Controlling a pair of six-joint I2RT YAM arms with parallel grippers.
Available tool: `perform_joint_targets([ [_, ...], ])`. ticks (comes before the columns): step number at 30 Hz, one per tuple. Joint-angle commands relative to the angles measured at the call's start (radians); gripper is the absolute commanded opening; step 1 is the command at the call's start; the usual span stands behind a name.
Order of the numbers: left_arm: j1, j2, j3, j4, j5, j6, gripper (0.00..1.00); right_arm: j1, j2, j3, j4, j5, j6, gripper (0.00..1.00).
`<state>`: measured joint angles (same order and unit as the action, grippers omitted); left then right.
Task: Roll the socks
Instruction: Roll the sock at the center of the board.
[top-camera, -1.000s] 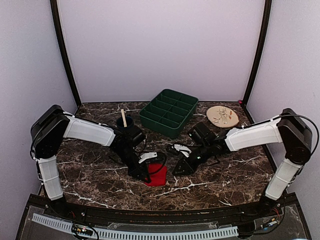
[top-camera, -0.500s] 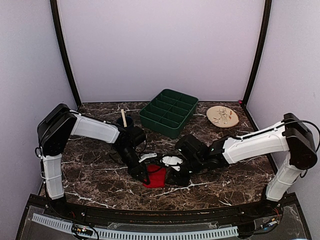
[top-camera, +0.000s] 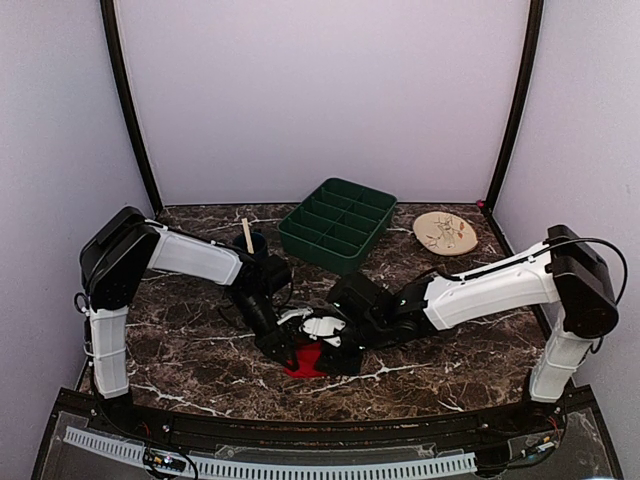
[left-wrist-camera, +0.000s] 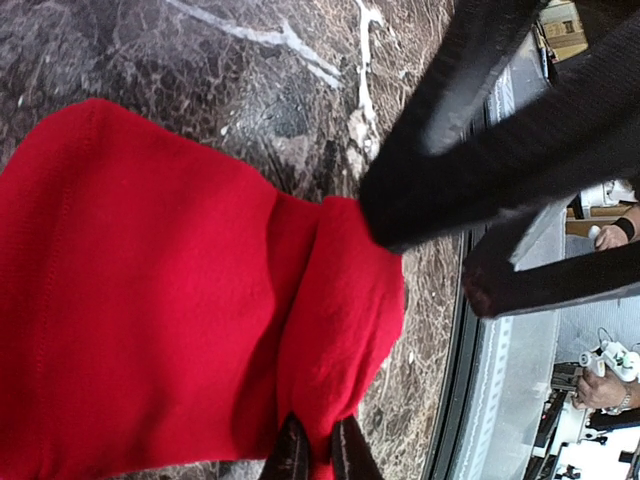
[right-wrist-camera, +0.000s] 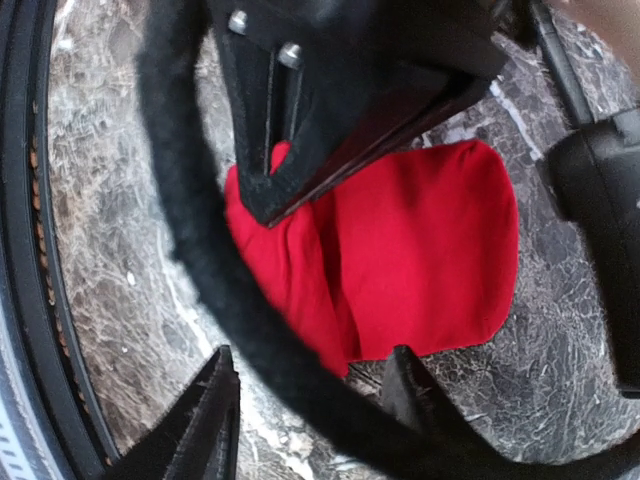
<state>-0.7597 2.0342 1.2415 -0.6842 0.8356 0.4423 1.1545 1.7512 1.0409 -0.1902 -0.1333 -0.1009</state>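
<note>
On the table (top-camera: 180, 350), your left gripper (left-wrist-camera: 318, 458) pinches the red sock (left-wrist-camera: 150, 300); your right gripper (right-wrist-camera: 312, 400), jaws apart, may snag the cable (right-wrist-camera: 185, 260).

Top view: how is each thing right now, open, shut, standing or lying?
red sock: lying bunched, one fold pinched.
left end effector: shut on the red sock.
right end effector: open, next to the sock.
cup: upright, stick inside.
green tray: right way up.

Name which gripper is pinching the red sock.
The left gripper: its jaws are shut on a fold of the red sock. The right gripper stands open over the sock, holding nothing.
</note>
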Motion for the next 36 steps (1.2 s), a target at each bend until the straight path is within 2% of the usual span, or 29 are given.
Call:
perform_joint_targets([
  [1, 0.011, 0.019, 0.016, -0.054, 0.015, 0.025, 0.04, 0.019, 0.03, 0.036, -0.015, 0.01, -0.04, 0.46],
  [17, 0.03, 0.04, 0.034, -0.07, 0.054, 0.041, 0.04, 0.022, 0.121, 0.1, -0.046, -0.008, -0.101, 0.42],
  [25, 0.035, 0.045, 0.037, -0.069, 0.063, 0.044, 0.04, 0.021, 0.15, 0.105, -0.061, -0.03, -0.12, 0.25],
  [32, 0.038, 0.051, 0.042, -0.071, 0.07, 0.043, 0.04, 0.02, 0.17, 0.105, -0.064, -0.045, -0.122, 0.19],
  [36, 0.04, 0.053, 0.042, -0.068, 0.073, 0.038, 0.04, 0.019, 0.182, 0.105, -0.071, -0.056, -0.117, 0.1],
])
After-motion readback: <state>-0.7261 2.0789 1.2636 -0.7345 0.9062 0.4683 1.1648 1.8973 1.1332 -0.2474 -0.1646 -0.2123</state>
